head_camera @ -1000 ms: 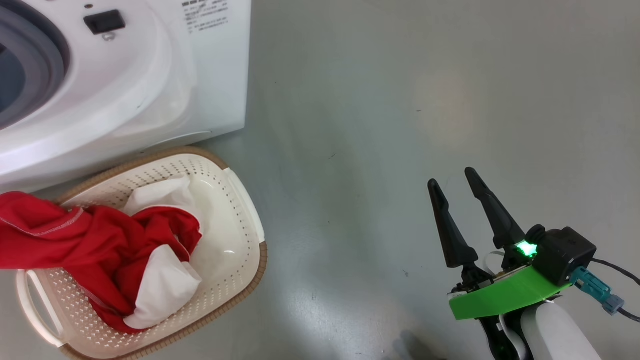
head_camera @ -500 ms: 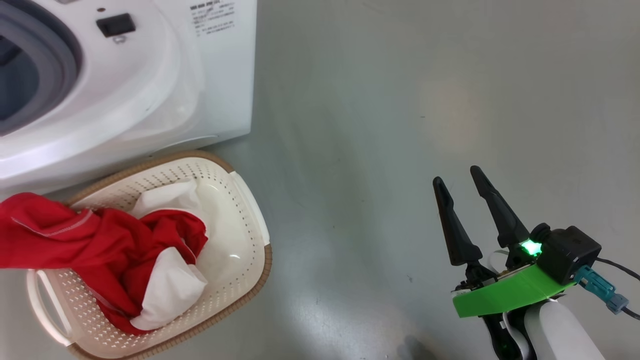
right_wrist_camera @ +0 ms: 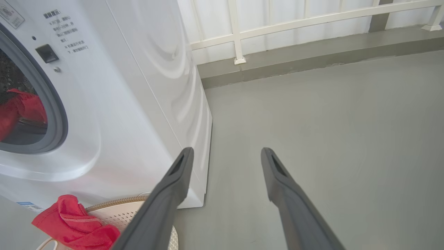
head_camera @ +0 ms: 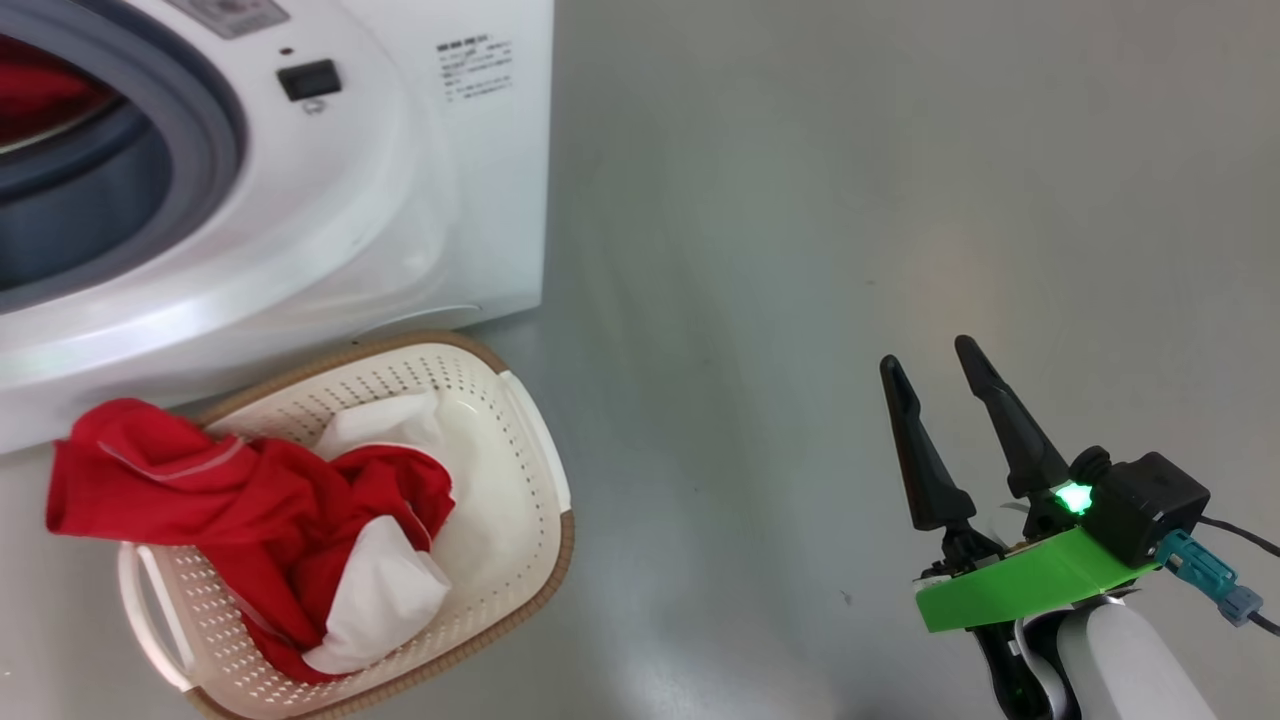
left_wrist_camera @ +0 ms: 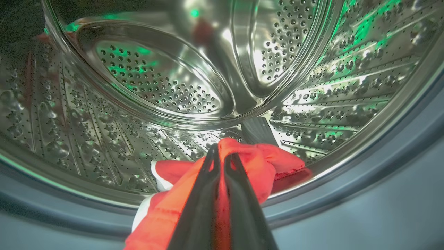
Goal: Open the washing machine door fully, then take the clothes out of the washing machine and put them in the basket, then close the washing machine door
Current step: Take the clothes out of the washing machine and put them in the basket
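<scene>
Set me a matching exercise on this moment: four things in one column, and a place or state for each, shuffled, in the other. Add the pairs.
Things
1. left claw
2. right claw
3. basket
4. washing machine

Places and states
A. open, above the bare floor
B. white, its mouth uncovered
C. shut on a red garment in the drum
D. on the floor, with red-and-white clothes draped over its rim

Pairs: 1-C, 2-A, 3-D, 4-B
</scene>
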### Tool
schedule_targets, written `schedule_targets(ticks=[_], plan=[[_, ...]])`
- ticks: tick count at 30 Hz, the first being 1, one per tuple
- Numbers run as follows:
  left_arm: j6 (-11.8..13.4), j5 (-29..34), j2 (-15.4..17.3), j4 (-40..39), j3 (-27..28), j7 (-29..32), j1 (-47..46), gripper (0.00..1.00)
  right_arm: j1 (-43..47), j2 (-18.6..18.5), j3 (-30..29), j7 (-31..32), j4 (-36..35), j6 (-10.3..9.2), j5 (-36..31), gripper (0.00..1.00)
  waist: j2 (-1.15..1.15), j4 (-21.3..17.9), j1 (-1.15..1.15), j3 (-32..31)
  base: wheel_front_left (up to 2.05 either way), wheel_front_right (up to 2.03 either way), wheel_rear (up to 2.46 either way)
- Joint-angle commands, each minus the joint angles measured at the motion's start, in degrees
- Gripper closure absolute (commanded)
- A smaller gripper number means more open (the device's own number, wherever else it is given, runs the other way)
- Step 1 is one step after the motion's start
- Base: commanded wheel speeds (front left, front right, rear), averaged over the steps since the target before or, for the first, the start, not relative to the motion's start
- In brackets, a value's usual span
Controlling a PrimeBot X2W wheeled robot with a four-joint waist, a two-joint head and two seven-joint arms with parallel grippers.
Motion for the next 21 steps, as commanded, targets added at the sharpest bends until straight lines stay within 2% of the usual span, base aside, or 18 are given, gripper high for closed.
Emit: schedule_targets(ticks=[1,10,21], plan=[[-0.63,-1.14,2.72,-2.21,2.71,-0.46,1.51,1.00,0.59,-0.45,0.71,-0.36,-1.05,0.36,-0.40,0.00,0.00,1.06,0.00,-1.42,0.00,0.00,0.00],[-3.73,-3.95,-2.51,-11.25,10.10,-0.46,7.63,1.00,1.84,-0.45,-0.52,-0.36,-0.34,0.36,-1.16,0.00,0.00,3.22,0.00,-4.99,0.00,0.00,0.00],[-4.77,-6.20,-9.23,-22.25,14.57,-0.46,14.00,1.00,3.17,-0.45,-1.85,-0.36,0.04,0.36,-1.46,0.00,0.00,5.27,0.00,-7.89,0.00,0.00,0.00]])
